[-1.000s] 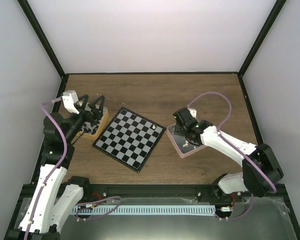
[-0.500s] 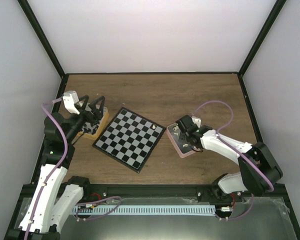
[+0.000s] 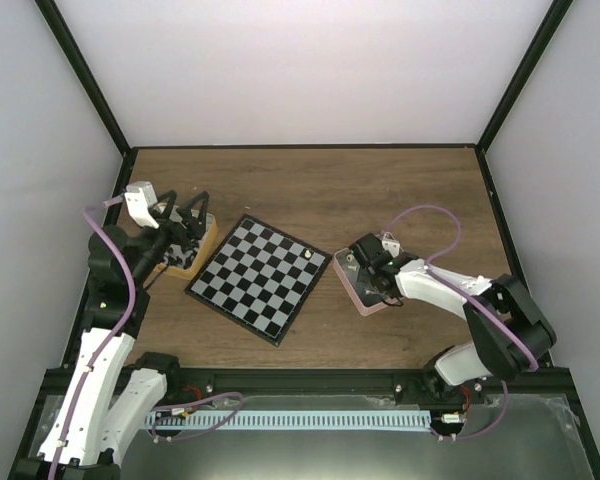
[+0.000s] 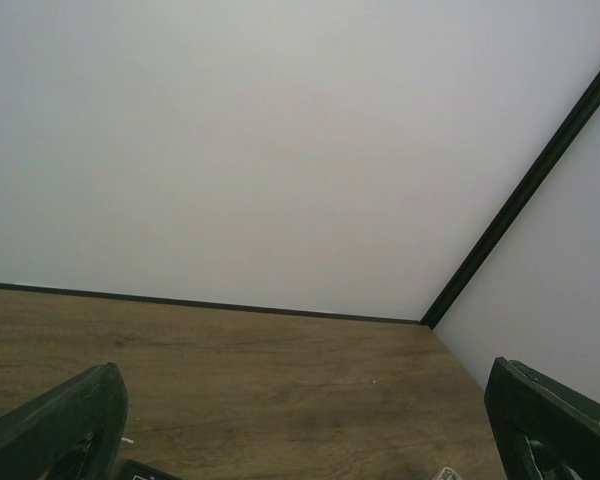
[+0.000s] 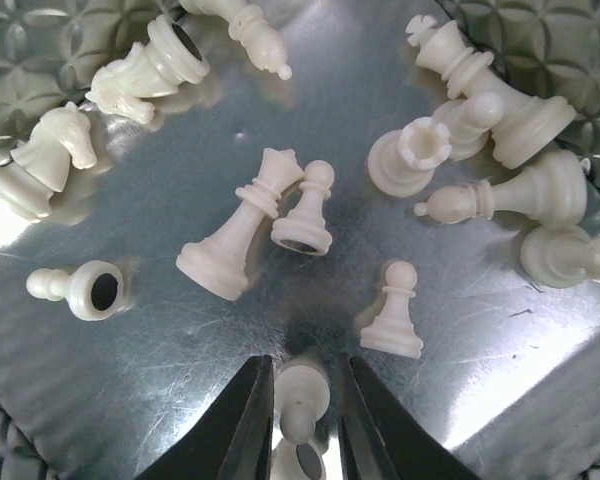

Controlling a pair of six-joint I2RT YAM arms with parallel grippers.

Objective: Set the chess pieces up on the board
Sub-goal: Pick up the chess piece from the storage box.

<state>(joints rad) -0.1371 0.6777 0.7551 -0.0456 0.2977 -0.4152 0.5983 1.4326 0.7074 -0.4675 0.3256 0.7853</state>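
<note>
The board [image 3: 262,275] lies at the table's middle with one cream piece [image 3: 307,254] on its right corner square. My right gripper [image 3: 372,278] is down inside the pink tray [image 3: 352,292]. In the right wrist view its fingers [image 5: 250,420] are closed narrowly around a cream pawn [image 5: 302,390] on the tray's shiny floor [image 5: 180,340]. Several cream chess pieces lie around it, among them a standing pawn [image 5: 393,315] and a toppled queen [image 5: 242,228]. My left gripper [image 3: 185,225] hovers open and empty over the gold tin [image 3: 204,243]; its fingers [image 4: 60,425] stand wide apart. Black pieces show in the tin.
The enclosure's white walls with black corner posts [image 3: 100,100] surround the wooden table [image 3: 380,190]. The tin sits left of the board and the pink tray right of it. The left wrist view shows mostly bare wood [image 4: 280,390] and the back wall.
My right gripper has dropped lower into the pink tray and its arm has folded in nearer the tray. The left arm and the board's piece have not moved.
</note>
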